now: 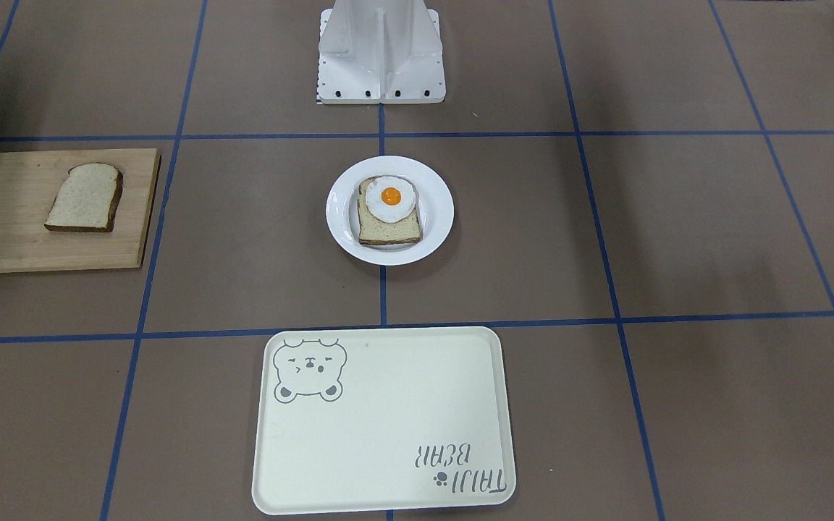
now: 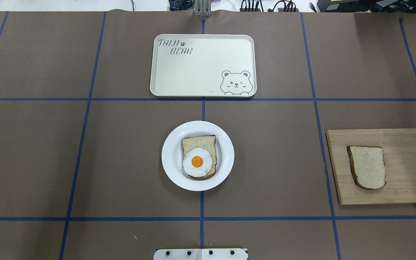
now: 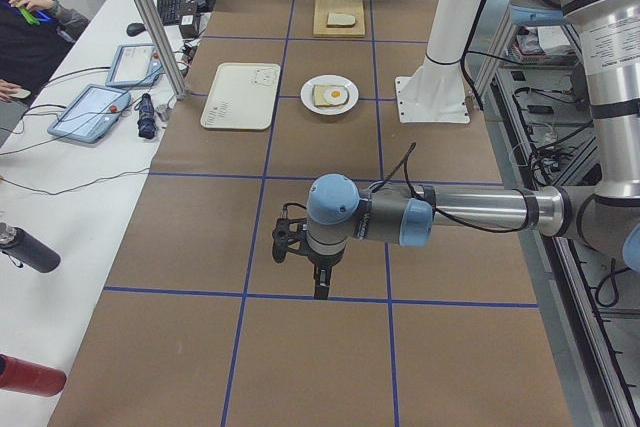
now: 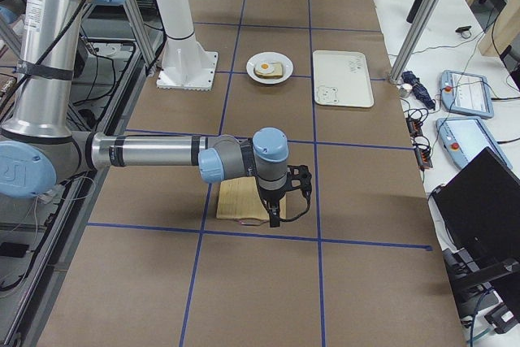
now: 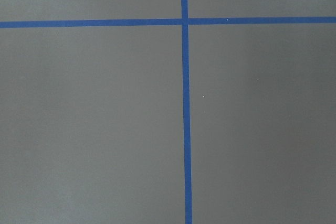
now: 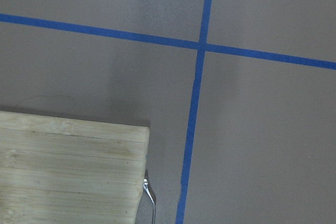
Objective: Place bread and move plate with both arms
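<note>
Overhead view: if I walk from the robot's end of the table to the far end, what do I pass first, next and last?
base → plate → tray. The board with the bread lies level with the plate, so it is left out.

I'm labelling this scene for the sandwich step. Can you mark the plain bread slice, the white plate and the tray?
bread (image 2: 367, 167): overhead view, middle of the pale crumb.
plate (image 2: 169, 155): overhead view, bare rim on the view's left.
tray (image 2: 200, 66): overhead view, bare middle of its floor.
</note>
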Controlling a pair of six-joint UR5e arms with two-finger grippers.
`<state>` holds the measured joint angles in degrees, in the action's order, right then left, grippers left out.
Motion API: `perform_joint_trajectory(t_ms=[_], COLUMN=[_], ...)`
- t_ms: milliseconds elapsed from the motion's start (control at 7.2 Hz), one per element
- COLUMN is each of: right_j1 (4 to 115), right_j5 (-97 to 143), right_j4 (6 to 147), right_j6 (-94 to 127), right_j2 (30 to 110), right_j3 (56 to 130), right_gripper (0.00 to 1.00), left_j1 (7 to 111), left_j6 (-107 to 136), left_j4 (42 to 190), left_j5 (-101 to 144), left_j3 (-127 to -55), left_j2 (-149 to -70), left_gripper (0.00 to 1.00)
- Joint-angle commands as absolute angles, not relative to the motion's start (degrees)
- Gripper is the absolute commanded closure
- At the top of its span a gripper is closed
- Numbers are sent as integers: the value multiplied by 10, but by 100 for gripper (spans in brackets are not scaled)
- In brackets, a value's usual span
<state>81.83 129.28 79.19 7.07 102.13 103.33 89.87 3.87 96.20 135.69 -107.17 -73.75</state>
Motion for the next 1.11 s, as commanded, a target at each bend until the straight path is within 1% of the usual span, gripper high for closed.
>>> perform_joint_trajectory(t_ms=[0,278,417,556,694,833,972], right_j1=[818,818,818,817,817,812,788], right_j5=[1294,1295,1304,1327,1382,1390,1391], right_j4=[792,791,760,732,730,712,666], right_j6=[70,66,68,75,104,186,265], right_j2=[1021,1020,1018,1019,1020,1018,1019], right_j3=[1034,1036,1037,1036,1036,1050,1052], right_gripper=[0,0,0,0,0,0,0], left_j1=[898,896,898,898,898,898,898], left_j6=[39,38,33,33,45,65,58], left_j4=[965,968,1018,1086,1154,1142,1147], left_j5=[1358,1359,1361,1361,1361,1374,1377], left_j3=[-1077,-1087,-1098,-1088,-1051,-1036,-1036], left_j2=[-738,-749,-749,-754,-810,-823,-820], left_gripper=[1,1,1,1,1,1,1])
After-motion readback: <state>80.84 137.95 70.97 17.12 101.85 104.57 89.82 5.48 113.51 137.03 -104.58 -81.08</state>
